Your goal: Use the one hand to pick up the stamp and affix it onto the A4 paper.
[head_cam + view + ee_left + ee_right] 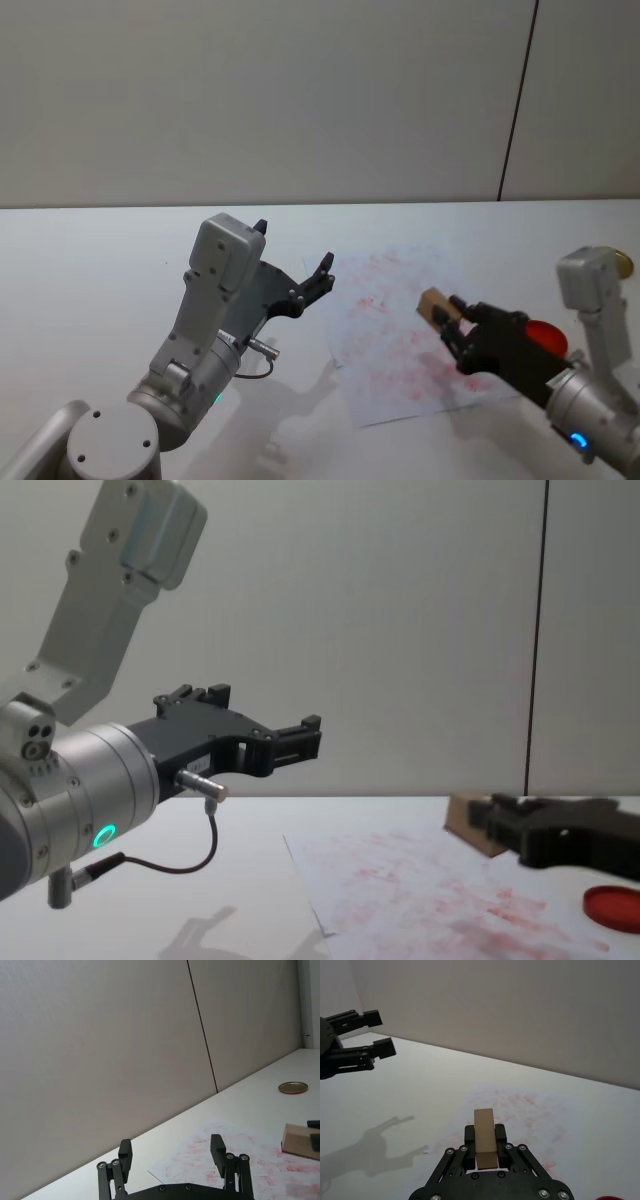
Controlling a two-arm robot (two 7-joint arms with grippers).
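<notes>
1. Head view. The white, matte table (100, 260) carries the A4 paper (390, 290), a flat rectangular sheet mottled with faint red-pink smudges. The right gripper (447, 318), black with ribbed jaws, reaches in from the near right and clamps the stamp (434, 304), a small light-tan wooden block. The block is held in the air over the right part of the sheet. A flat round red ink pad (546, 336) lies just right of the sheet, partly behind the gripper. The left gripper (295, 248) hangs raised over the table, left of the sheet, with its jaws spread wide and nothing between them.

2. Left wrist view. The two black fingers (217, 1147) of the left gripper (171, 1150) stand well apart. Beyond them are the smudged A4 paper (240, 1155) and the squared end of the stamp (300, 1141). A round brass-coloured lid (293, 1088) rests farther off on the table.

3. Right wrist view. The right gripper (485, 1134) presses on both long faces of the stamp (484, 1122), whose smooth end projects past the fingertips. The A4 paper (530, 1110) lies below and beyond.

4. Chest view. The left gripper (270, 708) is held level, high above the table. The right gripper (485, 820) enters low from the right, pinching the stamp (462, 825) above the far part of the A4 paper (420, 890). The ink pad (612, 905) lies at the near right.
</notes>
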